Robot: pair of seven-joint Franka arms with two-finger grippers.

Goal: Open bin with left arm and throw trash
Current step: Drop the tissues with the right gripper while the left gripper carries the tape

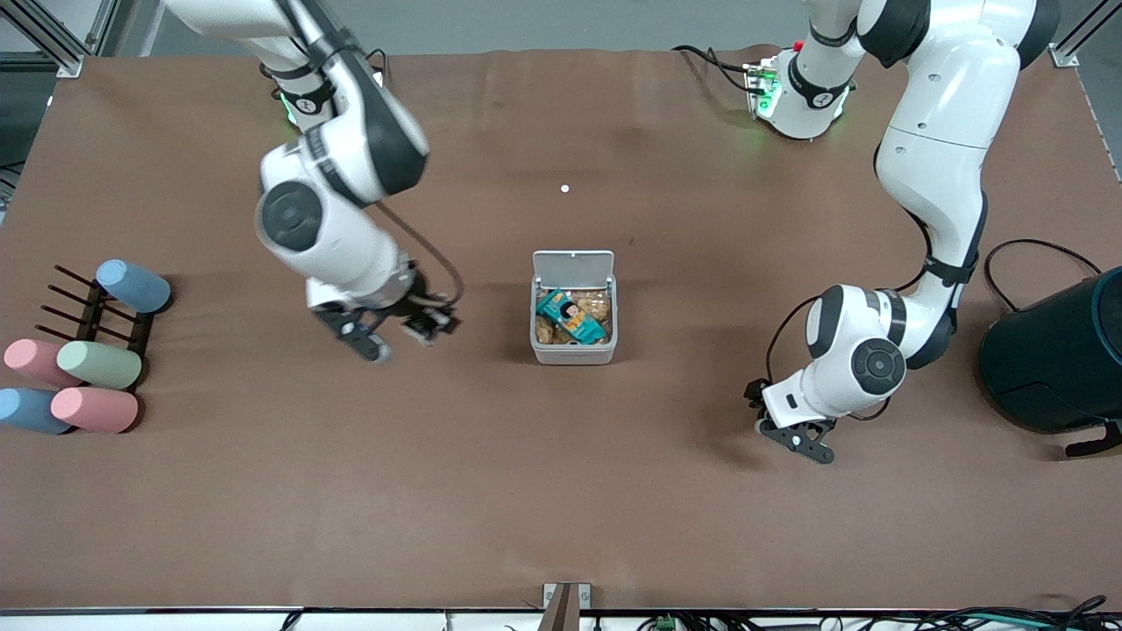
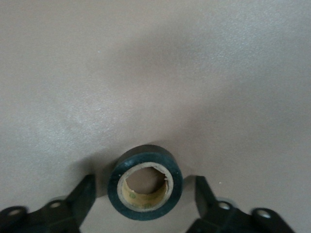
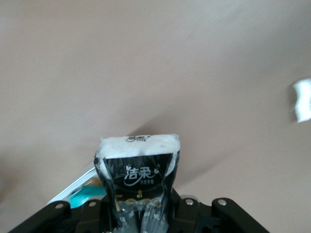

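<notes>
1. The brown table [image 1: 561, 491] carried everything; both arms' bases stood along its edge farthest from the front camera.
2. A dark teal cylinder [image 1: 1056, 355] sat at the table edge on the left arm's end, apart from the arm's elbow.
3. Pastel cylinders [image 1: 96, 364] lay on and beside a dark rack [image 1: 92, 311] at the edge on the right arm's end.
4. The bin [image 1: 573, 352] stood mid-table, lid [image 1: 573, 263] swung up and open, a teal packet [image 1: 574, 317] and brownish scraps inside. Nothing lay between it and either gripper.
5. The right gripper [image 1: 399, 337] hung over bare table between the rack and the bin, jaws closed on a black tissue packet [image 3: 138, 182] with a white end.
6. The left gripper [image 1: 802, 438] was low over the table between the bin and the teal cylinder, jaws spread on either side of a black tape roll [image 2: 146, 182], not touching it.
7. A tiny white dot [image 1: 564, 187] lay between the bin and the bases' edge.
</notes>
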